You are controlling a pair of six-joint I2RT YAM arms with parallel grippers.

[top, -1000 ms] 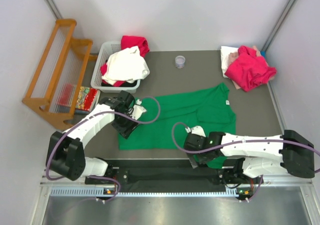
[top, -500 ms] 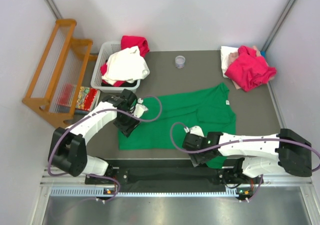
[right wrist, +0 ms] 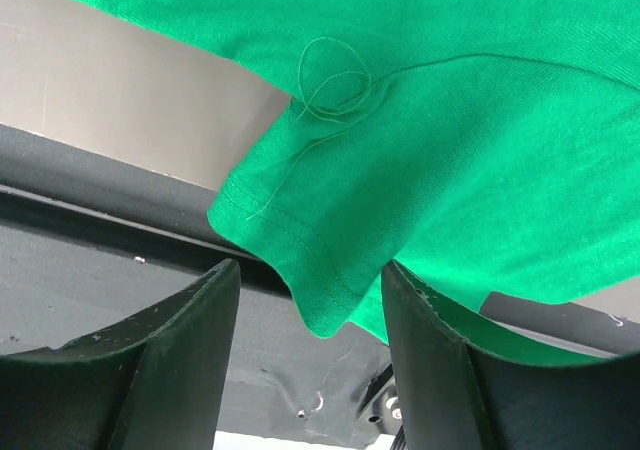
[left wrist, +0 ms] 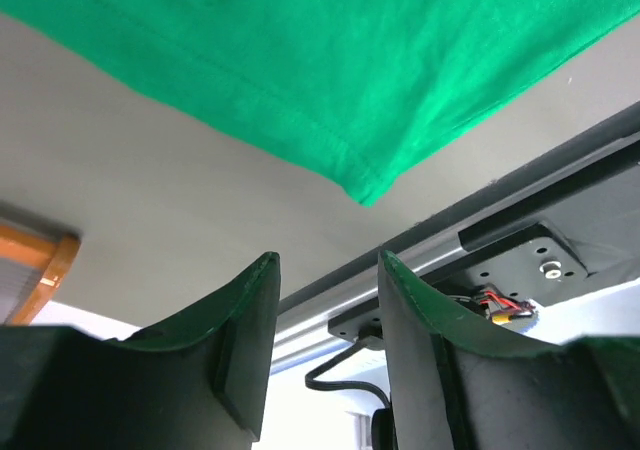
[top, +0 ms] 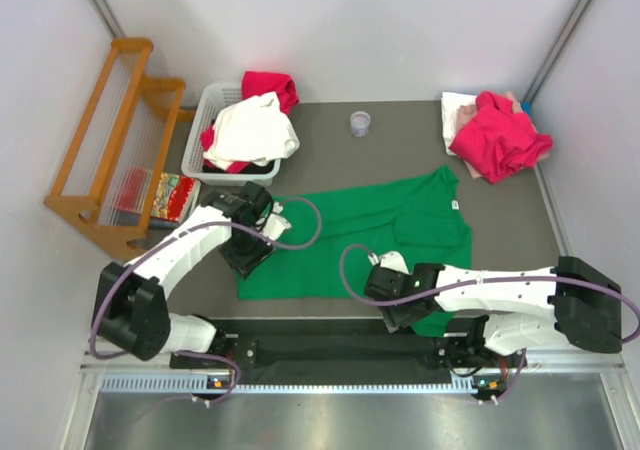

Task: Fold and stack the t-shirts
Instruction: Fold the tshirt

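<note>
Green t-shirt lay on the counter, one corner just ahead of the empty, half-open left tool, its sleeve edge loose between the fingers of the half-open right tool.

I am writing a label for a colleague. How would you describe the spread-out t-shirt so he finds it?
On the grey table, near its front edge, the green t-shirt lies spread. It alone is green and laid out; the other shirts are bunched at the far corners.
</note>
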